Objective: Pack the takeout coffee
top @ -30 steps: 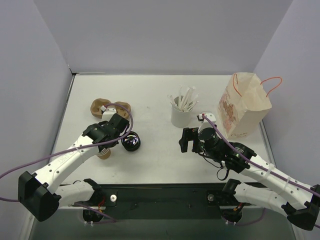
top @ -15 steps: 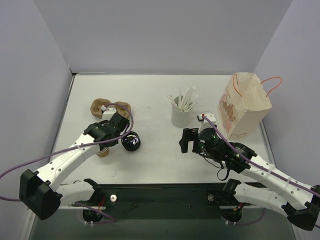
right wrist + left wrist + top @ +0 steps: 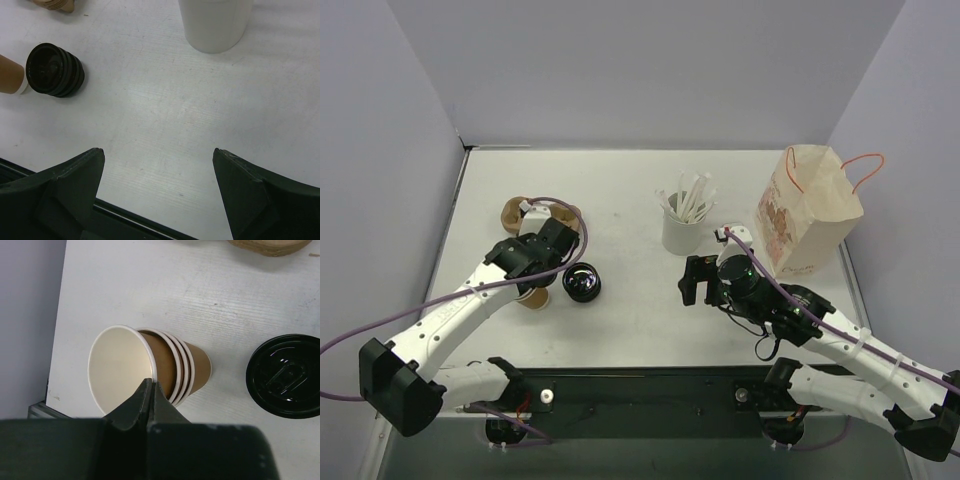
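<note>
One nested cup (image 3: 117, 367) sits rim-pinched in the left pincer (image 3: 151, 384), right pincer (image 3: 157, 152) wide; next it likely needs pulling off the stack (image 3: 192, 367).

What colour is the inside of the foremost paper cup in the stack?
Cream white. The paper cup shows it best in the left wrist view.

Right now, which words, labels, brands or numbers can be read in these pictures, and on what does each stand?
No text can be read anywhere.
Tan paper bag with orange handles: reddish print, too blurred to read.
Stack of round black plastic lids: raised marks, illegible.
Nested brown kraft-paper cups, white cylindrical stick holder: no markings visible.
</note>
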You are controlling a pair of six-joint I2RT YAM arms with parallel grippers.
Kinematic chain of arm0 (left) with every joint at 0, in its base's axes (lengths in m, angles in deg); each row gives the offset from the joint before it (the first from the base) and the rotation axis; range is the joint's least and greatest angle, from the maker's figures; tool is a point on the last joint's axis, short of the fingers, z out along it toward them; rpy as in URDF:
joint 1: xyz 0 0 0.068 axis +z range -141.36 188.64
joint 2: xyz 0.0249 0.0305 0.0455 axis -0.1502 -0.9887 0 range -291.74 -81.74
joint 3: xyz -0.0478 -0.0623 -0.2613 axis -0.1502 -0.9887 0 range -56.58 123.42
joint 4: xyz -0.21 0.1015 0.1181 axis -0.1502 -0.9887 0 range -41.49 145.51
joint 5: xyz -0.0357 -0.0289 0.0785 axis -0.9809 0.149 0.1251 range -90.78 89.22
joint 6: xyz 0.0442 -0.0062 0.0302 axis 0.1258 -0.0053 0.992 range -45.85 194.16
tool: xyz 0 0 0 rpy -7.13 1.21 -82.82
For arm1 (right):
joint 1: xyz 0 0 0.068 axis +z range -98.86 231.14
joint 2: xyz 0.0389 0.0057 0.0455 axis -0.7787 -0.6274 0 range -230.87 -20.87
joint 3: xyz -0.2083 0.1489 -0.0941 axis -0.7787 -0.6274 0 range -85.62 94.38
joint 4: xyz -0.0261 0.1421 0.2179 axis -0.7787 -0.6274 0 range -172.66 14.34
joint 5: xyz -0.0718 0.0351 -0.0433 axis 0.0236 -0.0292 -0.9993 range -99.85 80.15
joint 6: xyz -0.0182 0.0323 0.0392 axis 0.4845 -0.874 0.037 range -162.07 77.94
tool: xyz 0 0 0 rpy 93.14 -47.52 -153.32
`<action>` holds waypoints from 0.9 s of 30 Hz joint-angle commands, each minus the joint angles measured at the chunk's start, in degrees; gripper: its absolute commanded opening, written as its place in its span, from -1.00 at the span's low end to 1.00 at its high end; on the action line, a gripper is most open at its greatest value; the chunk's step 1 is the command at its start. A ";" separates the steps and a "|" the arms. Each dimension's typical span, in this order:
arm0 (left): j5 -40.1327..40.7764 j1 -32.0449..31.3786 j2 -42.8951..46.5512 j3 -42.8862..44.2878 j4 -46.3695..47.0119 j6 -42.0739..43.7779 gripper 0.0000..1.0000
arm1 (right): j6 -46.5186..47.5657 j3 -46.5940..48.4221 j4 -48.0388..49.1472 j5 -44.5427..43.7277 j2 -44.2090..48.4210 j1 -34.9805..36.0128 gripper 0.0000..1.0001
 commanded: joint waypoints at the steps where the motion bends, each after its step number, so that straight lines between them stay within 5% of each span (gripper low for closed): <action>1: 4.05 0.37 -0.83 3.40 -1.88 1.55 -1.00 | 0.46 2.59 -0.74 0.28 -0.66 0.11 0.89; 26: -0.52 -1.56 -4.96 26.17 -9.35 7.10 -1.00 | 0.37 2.77 -2.15 -1.13 2.67 0.03 0.89; 27: -0.61 -1.48 -4.87 24.69 -9.44 6.92 -0.82 | 0.20 2.68 -2.24 -0.87 2.94 0.03 0.89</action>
